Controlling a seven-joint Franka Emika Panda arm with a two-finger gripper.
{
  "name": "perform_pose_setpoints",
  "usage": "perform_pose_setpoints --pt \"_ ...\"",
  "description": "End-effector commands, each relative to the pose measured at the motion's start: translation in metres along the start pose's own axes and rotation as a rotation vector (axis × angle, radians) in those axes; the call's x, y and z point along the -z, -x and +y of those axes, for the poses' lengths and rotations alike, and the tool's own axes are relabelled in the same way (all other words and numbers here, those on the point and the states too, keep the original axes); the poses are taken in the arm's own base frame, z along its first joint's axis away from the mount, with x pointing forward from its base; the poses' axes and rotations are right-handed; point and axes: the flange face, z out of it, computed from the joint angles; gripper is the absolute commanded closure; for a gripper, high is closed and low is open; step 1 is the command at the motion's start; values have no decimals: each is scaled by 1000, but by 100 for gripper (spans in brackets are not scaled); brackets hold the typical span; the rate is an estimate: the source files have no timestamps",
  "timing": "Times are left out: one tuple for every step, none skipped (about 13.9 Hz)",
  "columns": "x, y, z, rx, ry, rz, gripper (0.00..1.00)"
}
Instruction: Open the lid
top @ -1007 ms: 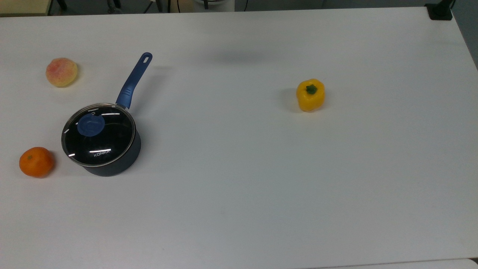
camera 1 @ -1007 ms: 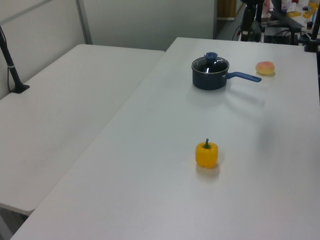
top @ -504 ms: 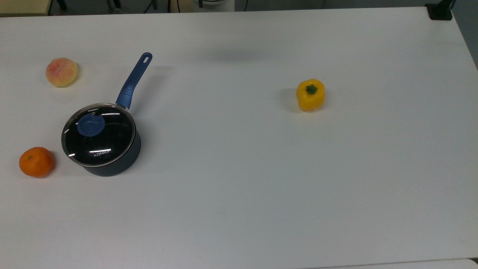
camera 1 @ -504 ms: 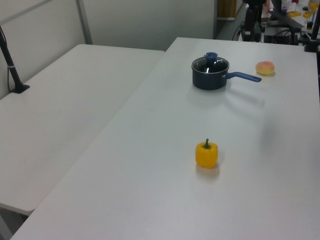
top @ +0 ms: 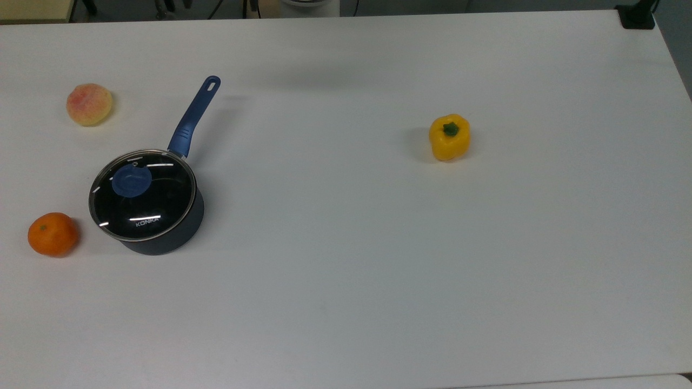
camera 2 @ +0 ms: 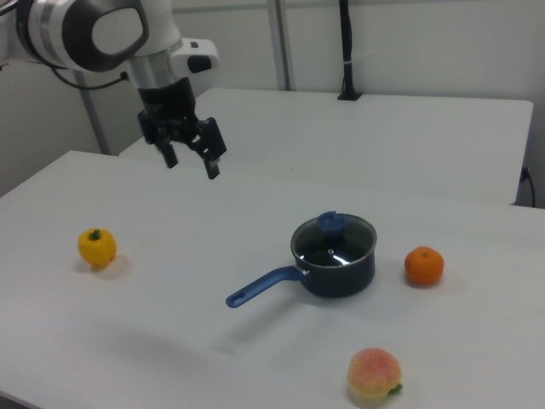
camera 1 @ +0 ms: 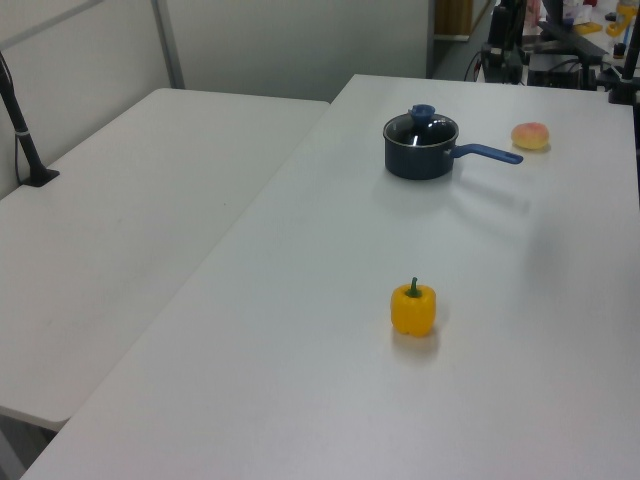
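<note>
One lid (top: 141, 194) sat on one saucepan (top: 162, 237); one orange (top: 52, 234), peach (top: 89, 104), pepper (top: 449, 137); the end effector (camera 2: 191, 160) hung wide, empty.

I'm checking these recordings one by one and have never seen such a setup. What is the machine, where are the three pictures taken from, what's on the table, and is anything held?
The machine is a robot arm; its tool, a two-finger claw, shows in the right view, hanging open in the air above the table and holding nothing.

The top view looks down on the table. The left view and right view look across it from the sides.

On the table stand a dark saucepan with a blue handle, its glass lid sitting closed on it, an orange and a peach close to the pan, and a yellow pepper standing well apart. The job is to lift the lid, which has not been touched yet.
</note>
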Motion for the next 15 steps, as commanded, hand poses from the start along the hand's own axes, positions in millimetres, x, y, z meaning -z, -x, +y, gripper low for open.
perform_pose_setpoints --pt "-2 -31 30 -230 23 125 0" --pt "-4 -35 40 -267 27 155 0" --pt "-7 -41 53 -293 33 187 0" --pt "-9 -44 59 -303 36 209 0" --pt "-17 -50 73 -323 44 228 0" --pt "-19 -58 81 -335 53 235 0" --pt "-30 -67 86 -341 62 223 0" --pt "-40 -73 96 -354 71 214 0" --pt "-42 -77 104 -364 77 212 0" --pt "-48 -83 110 -373 80 206 0" --pt "-54 -90 114 -377 86 203 0" --pt "-67 -101 116 -377 93 198 0" --pt "-80 -110 121 -377 101 190 0" --pt "-89 -116 123 -377 106 182 0" --pt "-99 -119 124 -375 109 176 0"
